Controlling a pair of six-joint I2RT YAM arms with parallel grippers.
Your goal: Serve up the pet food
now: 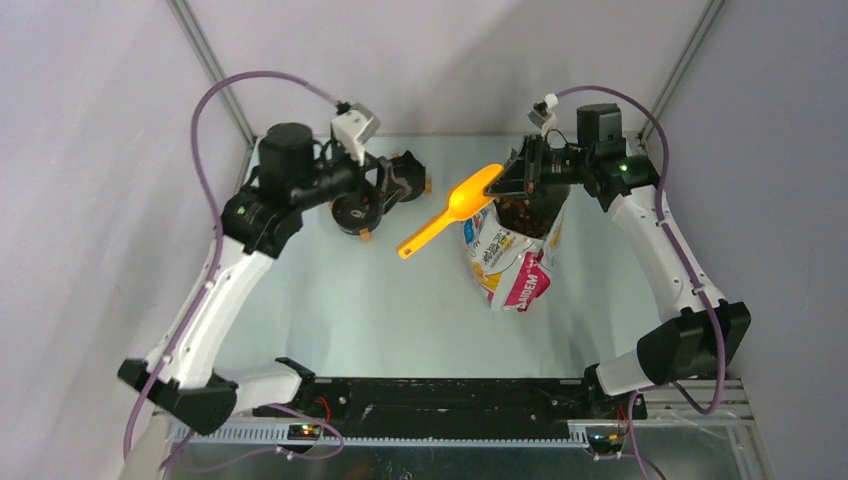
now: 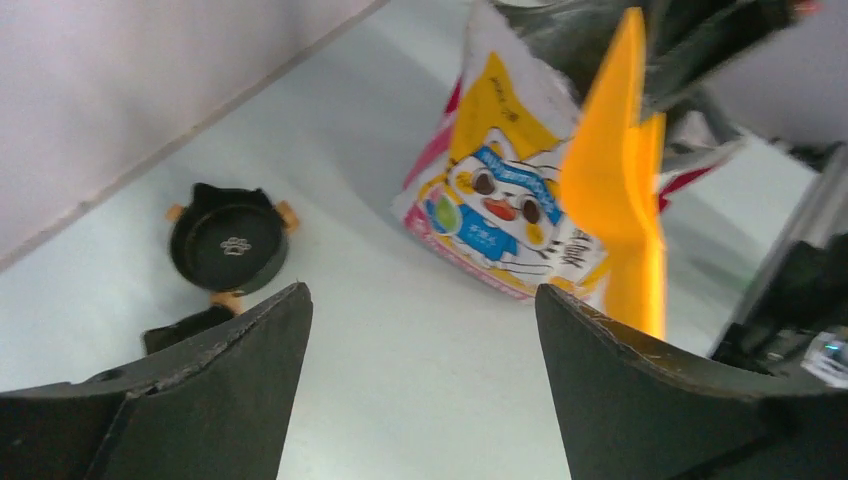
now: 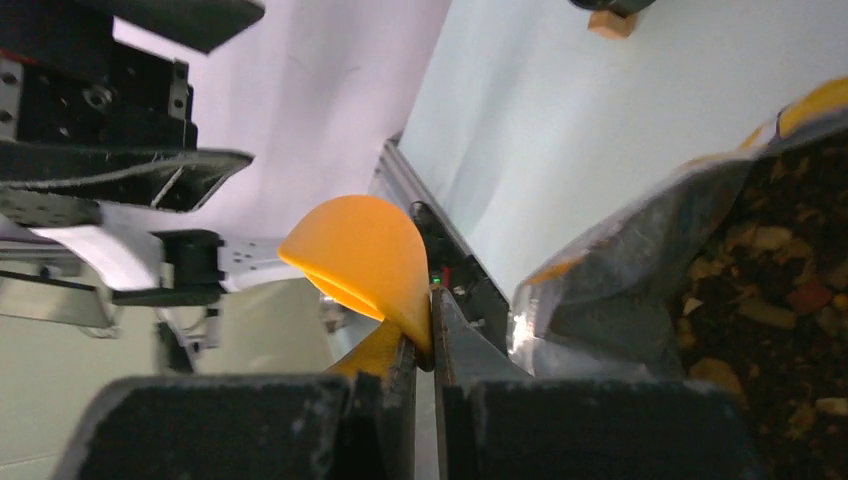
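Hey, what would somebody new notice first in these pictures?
The bright orange scoop, clamped in the right gripper beside the bag's mouth. Next, the cartoon-cat bag standing open right of centre, brown kibble showing inside. A black paw-print bowl sits far left by the open left gripper.

Printed cat bag (image 1: pixel 505 265) stands upright on the pale table (image 1: pixel 340 300), right of centre, top open, cartoon face towards the left wall. Orange scoop (image 1: pixel 460 203) is up off the table, cup end at the bag's mouth, handle sloping down to the near-left. Black cat-eared bowl (image 2: pixel 228 245) with paw print and tan side tabs sits far-left, well apart from the bag.
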